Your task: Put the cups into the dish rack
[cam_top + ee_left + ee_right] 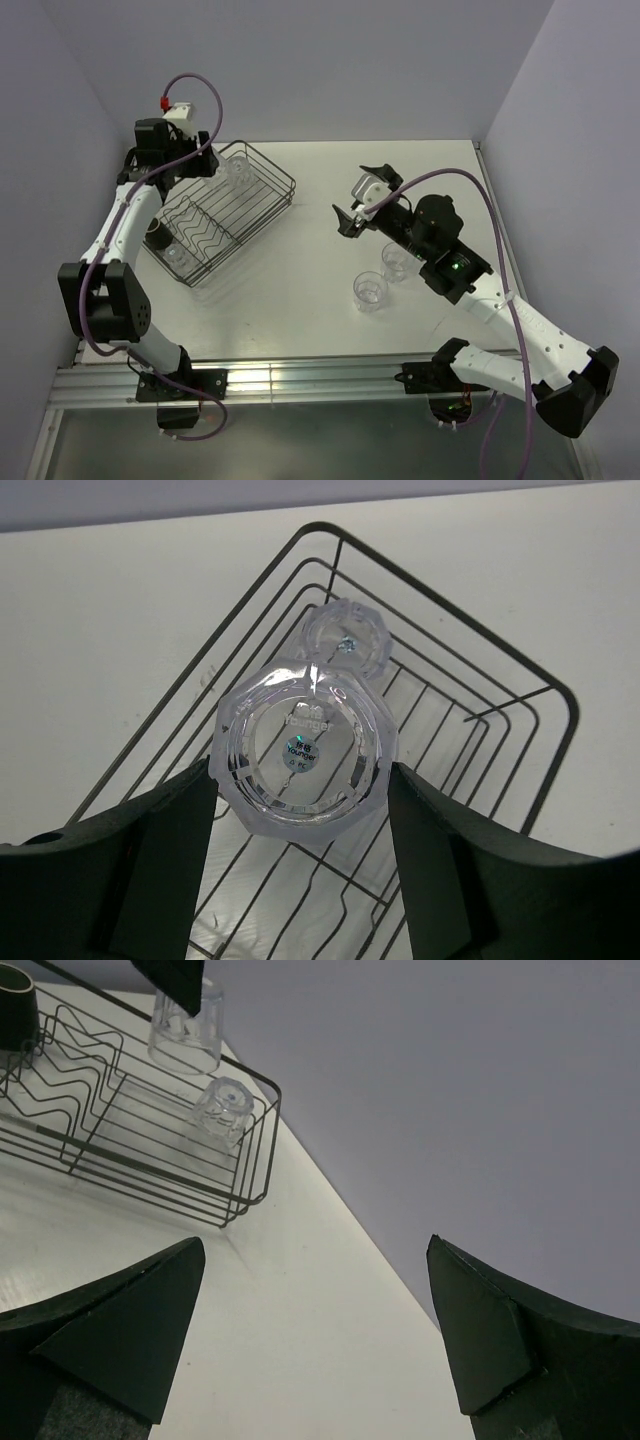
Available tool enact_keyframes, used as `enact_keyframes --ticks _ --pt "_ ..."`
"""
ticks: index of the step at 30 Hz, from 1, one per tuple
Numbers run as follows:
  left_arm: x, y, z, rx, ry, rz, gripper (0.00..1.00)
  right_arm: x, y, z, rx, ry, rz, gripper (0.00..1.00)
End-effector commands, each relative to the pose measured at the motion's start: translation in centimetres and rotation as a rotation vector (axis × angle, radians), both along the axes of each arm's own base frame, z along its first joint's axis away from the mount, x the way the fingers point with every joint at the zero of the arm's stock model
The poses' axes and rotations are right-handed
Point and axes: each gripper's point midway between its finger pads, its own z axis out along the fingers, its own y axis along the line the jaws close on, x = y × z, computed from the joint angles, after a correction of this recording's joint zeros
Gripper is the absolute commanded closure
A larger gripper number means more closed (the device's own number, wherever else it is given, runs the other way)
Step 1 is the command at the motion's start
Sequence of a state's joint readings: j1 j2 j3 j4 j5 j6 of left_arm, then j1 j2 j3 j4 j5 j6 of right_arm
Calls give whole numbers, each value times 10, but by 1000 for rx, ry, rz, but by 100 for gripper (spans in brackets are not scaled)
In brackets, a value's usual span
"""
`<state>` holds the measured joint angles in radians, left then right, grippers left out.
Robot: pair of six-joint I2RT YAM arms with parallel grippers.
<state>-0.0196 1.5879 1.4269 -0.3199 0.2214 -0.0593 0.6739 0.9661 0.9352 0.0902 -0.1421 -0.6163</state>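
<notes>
The left gripper [300, 780] pinched an upturned tumbler [305, 742] by its sides over the far end of the dish rack [250, 232]; a second tumbler [345, 640] sat in the rack just beyond it; the dark mug [158, 237] and a third tumbler [178, 255] sat at the rack's near end; the right gripper [316, 1243] hung spread and empty above the table [300, 300]; a fourth tumbler [370, 290] and a fifth tumbler [395, 262] stood on the table close below it.

In the right wrist view, the picture's left edge cuts off the dark mug [14, 1015]. In the left wrist view, the fingers [120, 870] hide the near end of the rack [322, 525], and the print on the glass [300, 745] reads "Younger".
</notes>
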Motion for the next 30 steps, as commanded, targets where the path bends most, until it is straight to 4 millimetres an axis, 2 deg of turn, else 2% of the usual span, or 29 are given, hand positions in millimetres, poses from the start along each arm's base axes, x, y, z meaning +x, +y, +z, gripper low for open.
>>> enact_keyframes --ticks 1,14,30 --pt "9 7 11 60 -67 17 100 1 -2 29 65 -24 4 0" --pt "12 18 -34 161 6 15 100 5 -1 24 51 -25 6 0" --pt "29 16 -60 184 34 9 100 5 0 18 40 -14 9 0"
